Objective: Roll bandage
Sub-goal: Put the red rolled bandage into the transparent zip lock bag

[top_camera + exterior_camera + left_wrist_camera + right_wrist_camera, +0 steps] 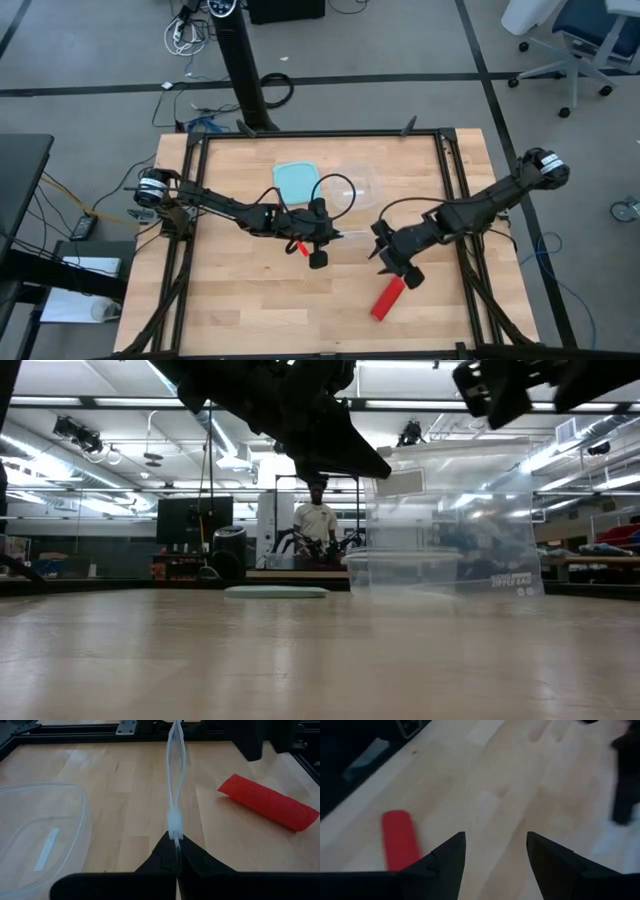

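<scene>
**Two arms over the table, red bandage lying free at lower centre-right**

High view. The wooden table (pixel 230 310) fills the middle of the frame. The left gripper (pixel 318 250) sits just left of centre, reaching in from the left edge; the right gripper (pixel 398 270) sits right of centre, reaching in from the upper right. The bandage (pixel 387 298), a short flattened red roll, lies on bare wood in the lower centre-right of the frame, just below the right gripper and untouched by either arm. A small red patch shows beside the left gripper; what it belongs to cannot be told. A flat light-blue lid (pixel 296 180) lies at upper centre, with a clear container immediately to its right and a clear plastic bag below the container, at the left gripper's fingertips.

Left wrist view. The left gripper's jaws are pressed together, pinching the zipper edge of the clear bag (pixel 175 780), which runs edge-on up the centre of the frame. The bandage (pixel 267 802) lies flat on the wood at the right of the frame, well apart from the fingers.

Right wrist view. The right gripper's jaws are spread wide and hold nothing; the bandage (pixel 399 839) shows at lower left, beside the left-hand finger (pixel 445 860).

Low view. The bag (pixel 455 520) stands at centre-right; a person (pixel 316 520) stands in the room beyond.
</scene>
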You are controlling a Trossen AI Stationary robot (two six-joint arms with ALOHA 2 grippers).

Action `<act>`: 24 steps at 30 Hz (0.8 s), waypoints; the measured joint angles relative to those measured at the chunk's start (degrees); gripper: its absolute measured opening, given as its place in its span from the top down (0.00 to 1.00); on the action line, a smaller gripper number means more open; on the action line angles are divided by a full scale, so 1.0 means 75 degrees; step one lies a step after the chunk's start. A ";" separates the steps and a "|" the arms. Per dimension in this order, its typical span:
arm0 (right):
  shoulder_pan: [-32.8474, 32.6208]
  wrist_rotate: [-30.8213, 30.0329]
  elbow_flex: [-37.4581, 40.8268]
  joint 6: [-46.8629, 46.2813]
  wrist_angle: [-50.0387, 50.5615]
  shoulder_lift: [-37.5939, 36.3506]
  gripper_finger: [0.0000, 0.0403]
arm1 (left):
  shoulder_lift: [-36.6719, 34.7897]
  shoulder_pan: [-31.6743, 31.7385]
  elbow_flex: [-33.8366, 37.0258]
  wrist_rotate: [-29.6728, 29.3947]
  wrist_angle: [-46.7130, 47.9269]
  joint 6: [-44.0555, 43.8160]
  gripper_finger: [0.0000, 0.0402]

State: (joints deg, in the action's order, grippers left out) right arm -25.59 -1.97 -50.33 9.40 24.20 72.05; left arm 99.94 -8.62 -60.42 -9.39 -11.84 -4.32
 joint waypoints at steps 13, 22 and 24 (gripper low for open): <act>-0.1848 -0.0205 0.0006 -0.2186 0.0476 0.0867 0.50 | 0.0000 0.0003 0.0000 0.0000 0.0131 -0.0035 1.00; -0.2235 -0.0529 -0.0003 -0.2502 -0.0060 0.1842 0.49 | 0.0000 0.0009 0.0000 -0.0003 0.0131 -0.0052 1.00; -0.2299 -0.0529 0.0000 -0.2452 -0.0015 0.2100 0.49 | 0.0000 0.0012 0.0000 -0.0005 0.0131 -0.0052 1.00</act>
State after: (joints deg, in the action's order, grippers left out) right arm -42.83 -5.94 -50.33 -8.99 24.09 87.80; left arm 99.94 -8.54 -60.42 -9.42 -10.85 -4.71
